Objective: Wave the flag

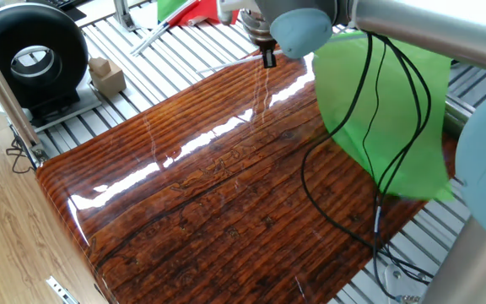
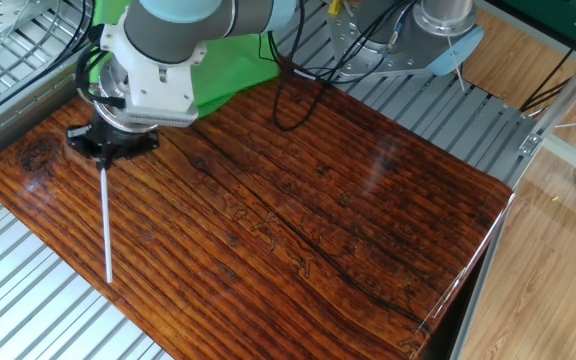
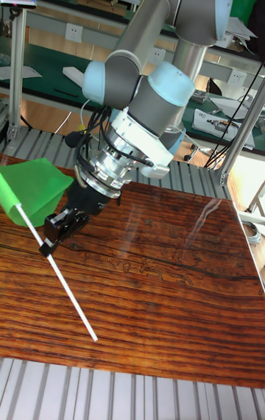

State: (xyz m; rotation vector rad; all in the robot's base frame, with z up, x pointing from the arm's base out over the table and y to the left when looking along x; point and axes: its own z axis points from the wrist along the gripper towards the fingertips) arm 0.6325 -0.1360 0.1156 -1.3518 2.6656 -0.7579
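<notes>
The flag is a bright green cloth (image 1: 388, 110) on a thin grey-white rod (image 2: 106, 225). My gripper (image 2: 104, 152) is shut on the rod partway along it and holds it above the glossy wooden tabletop (image 2: 298, 220). In the tall fixed view the gripper (image 3: 56, 233) grips the rod (image 3: 72, 302) just below the cloth (image 3: 33, 183); the free end slants down toward the table's front. In one fixed view the gripper (image 1: 268, 57) hangs over the table's far edge and the cloth billows, raised, at the right. The cloth (image 2: 230, 68) lies partly behind the arm.
A red-and-green flag on a thicker pole (image 1: 194, 10) lies on the slatted metal bench at the back. A black round device (image 1: 29, 52) and a small wooden block (image 1: 106, 74) stand at the left. Black cables (image 1: 369, 181) hang from the arm over the table's right side.
</notes>
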